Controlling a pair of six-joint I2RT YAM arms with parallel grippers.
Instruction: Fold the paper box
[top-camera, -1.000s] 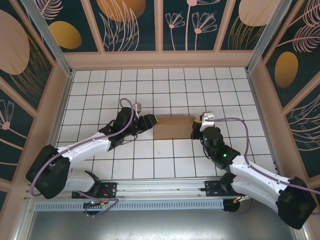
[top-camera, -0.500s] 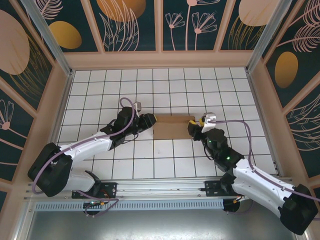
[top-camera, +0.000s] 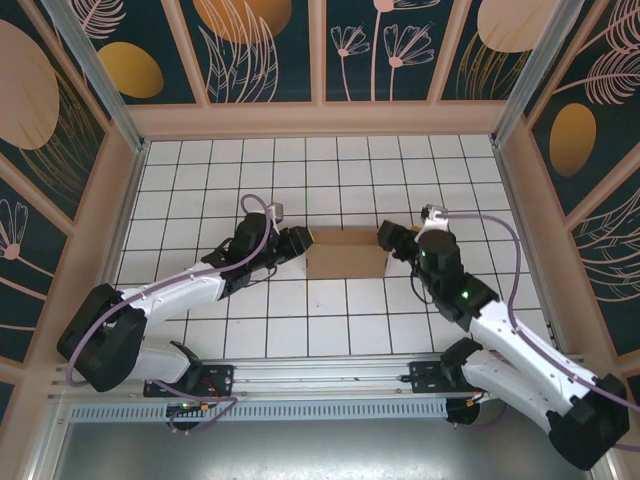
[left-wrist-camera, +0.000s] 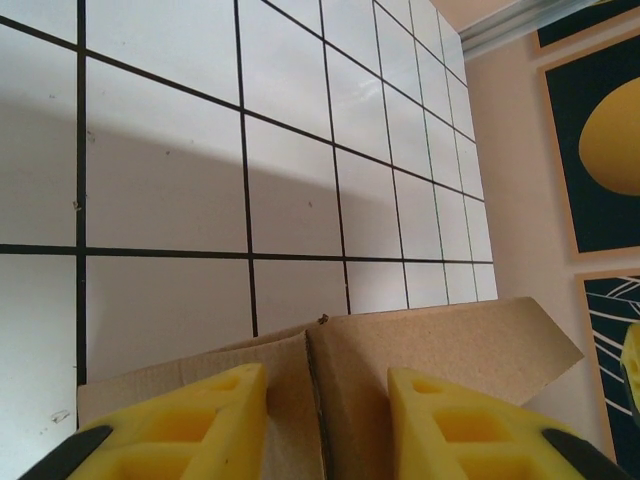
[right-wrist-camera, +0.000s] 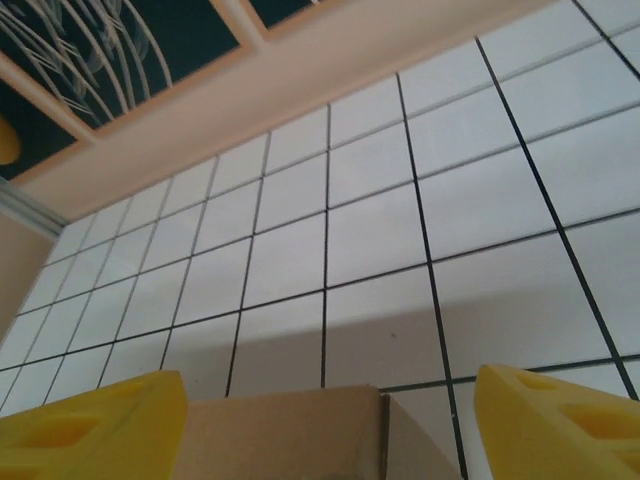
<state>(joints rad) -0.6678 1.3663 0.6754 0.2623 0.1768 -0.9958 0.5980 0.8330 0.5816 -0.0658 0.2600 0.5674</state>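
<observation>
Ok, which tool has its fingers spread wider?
The right tool: its fingers stand far apart at the paper box; those of the left tool sit closer together.

left wrist view: paper box (left-wrist-camera: 450, 340) cut off below (fingers (left-wrist-camera: 200, 420) too)

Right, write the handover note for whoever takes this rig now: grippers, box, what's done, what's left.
Left gripper: at the left end of the brown cardboard paper box, yellow fingers partly apart with cardboard between them; can't tell if it is clamped.
Right gripper: wide open at the box's right end, holding nothing.
Box: lies on the white tiled table, between the two grippers.
Done: the cardboard is folded into a box shape with upright walls.
Left: probably closing the ends; a seam shows at the left end.
</observation>
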